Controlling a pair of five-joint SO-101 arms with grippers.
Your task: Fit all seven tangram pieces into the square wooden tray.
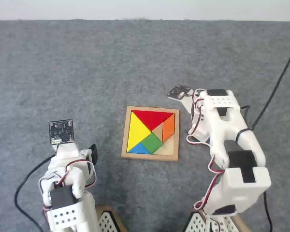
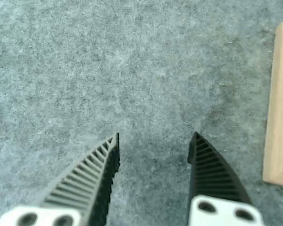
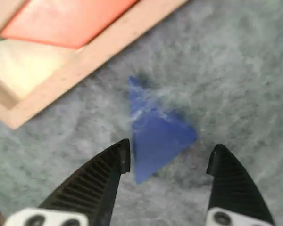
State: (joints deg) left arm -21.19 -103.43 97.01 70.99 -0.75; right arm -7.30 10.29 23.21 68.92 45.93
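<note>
Since the blue triangle (image 3: 158,136) lies flat on the grey felt (image 1: 87,63) just right of the tray (image 1: 151,156), apart from its rim, the grip matters most. R gripper (image 3: 171,149) is spread wide w/ the piece between its jaws, not yet pinching. I'd drop straight down, close across two edges, lift level, then turn it to match the bare gap (image 1: 167,148) at the tray's near-right corner. Five pcs, by my count, sit inside. L gripper (image 2: 155,136), also spread, holds nothing over felt left of the tray. No legible writing or labels.
</note>
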